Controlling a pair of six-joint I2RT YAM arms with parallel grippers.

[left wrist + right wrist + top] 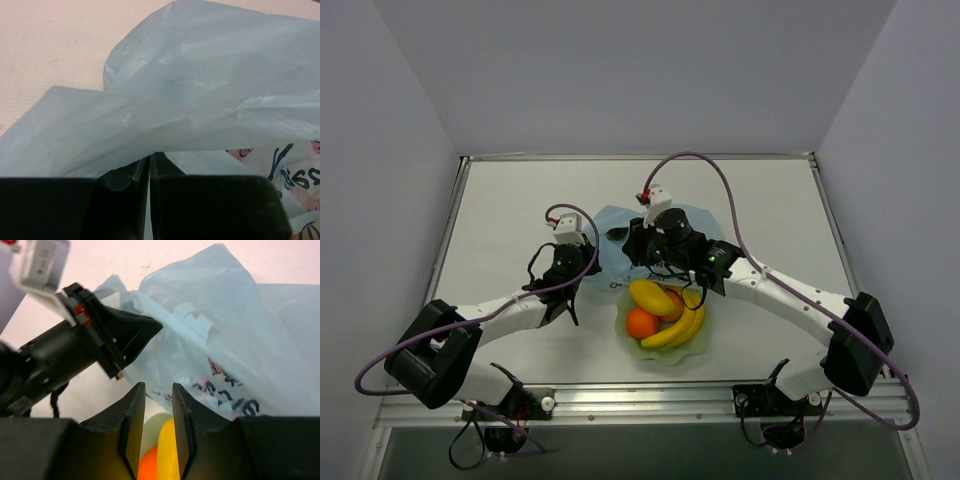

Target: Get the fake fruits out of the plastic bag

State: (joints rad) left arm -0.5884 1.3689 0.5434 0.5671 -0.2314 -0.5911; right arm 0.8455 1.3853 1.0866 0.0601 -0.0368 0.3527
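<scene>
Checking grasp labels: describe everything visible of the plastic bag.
The plastic bag is thin, translucent light-blue film with dark and pink print. It lies crumpled and slack on the table just behind the green bowl. The left end effector pinches a fold of its edge. Its contents cannot be made out.

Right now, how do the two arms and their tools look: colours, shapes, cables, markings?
Both the left arm and the right arm have white links, bulky black joints and small green lights. A mauve cable loops along each. A white block with red detail tops each wrist. The left tool and right tool are black with flat fingers.
</scene>
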